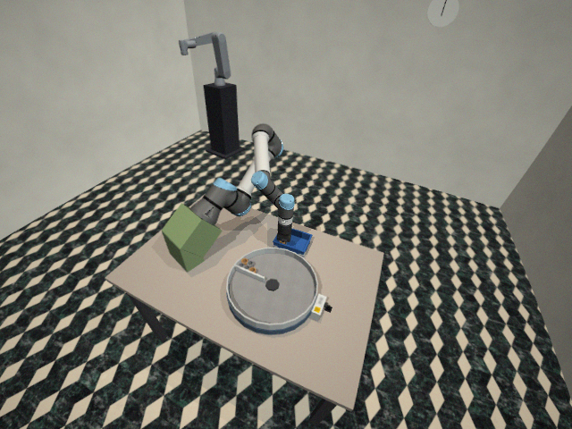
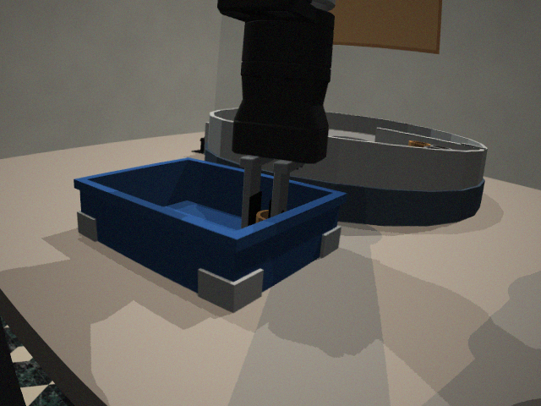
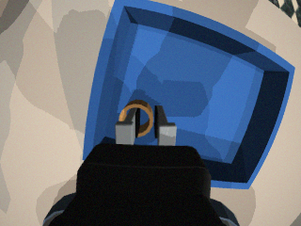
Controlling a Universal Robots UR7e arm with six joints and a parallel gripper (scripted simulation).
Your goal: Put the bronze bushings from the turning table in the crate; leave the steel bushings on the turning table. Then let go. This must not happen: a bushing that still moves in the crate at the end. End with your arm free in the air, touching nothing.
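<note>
The blue crate [image 1: 302, 242] [image 2: 131, 227] [image 3: 188, 47] stands beside the turning table [image 1: 286, 305] [image 2: 415, 166]. My gripper [image 2: 265, 218] [image 3: 147, 115] is partly open, with its fingers down inside the crate near one end. A bronze bushing [image 2: 260, 216] [image 3: 136, 103] lies in the crate at the fingertips; the left finger covers part of its ring in the wrist view, and the fingers do not clamp it. On the turning table, two bronze bushings [image 1: 244, 261] [image 1: 253, 270] and a few grey steel bushings [image 1: 250, 263] sit against the straight white bar. The fingertips' lower ends are hidden in the exterior view.
The turning table's raised rim stands close to the crate. The white bar [image 1: 251, 273] runs from the rim towards the dark hub [image 1: 272, 284]. A small white box [image 1: 319, 305] is at the rim. A green block [image 1: 191, 235] stands near the arm's base.
</note>
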